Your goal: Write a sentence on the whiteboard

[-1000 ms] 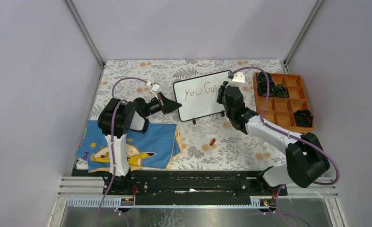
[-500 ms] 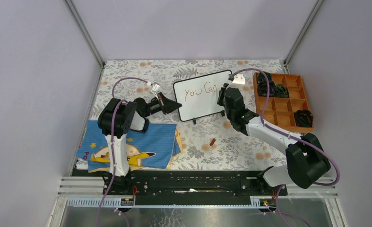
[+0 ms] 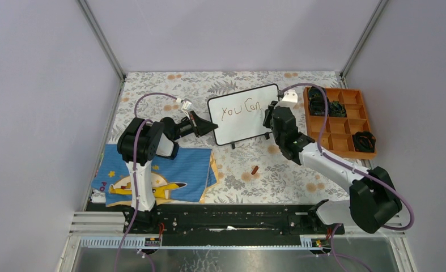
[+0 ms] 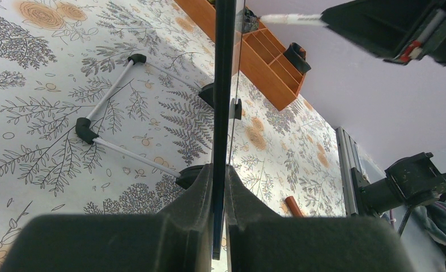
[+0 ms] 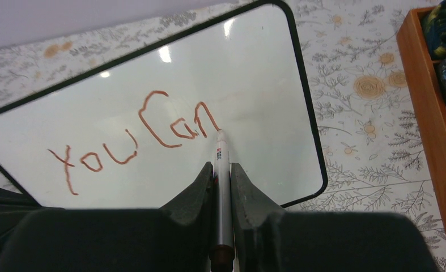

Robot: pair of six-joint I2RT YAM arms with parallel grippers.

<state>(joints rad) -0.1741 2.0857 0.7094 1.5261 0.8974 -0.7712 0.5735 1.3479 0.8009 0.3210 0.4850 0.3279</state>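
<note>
The left arm (image 3: 144,148) is bent sharply, left gripper (image 4: 219,173) pinching the whiteboard (image 4: 224,85) edge. The right arm (image 3: 328,162) stretches forward-left, right gripper (image 5: 222,170) clamped on a marker (image 5: 221,150), wrist seemingly pitched down.

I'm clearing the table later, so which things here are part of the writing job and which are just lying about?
In the job: whiteboard, held by left claw; marker, in right claw; words "You Can".
Lying about: orange tray, blue cloth, small red-brown piece.
</note>
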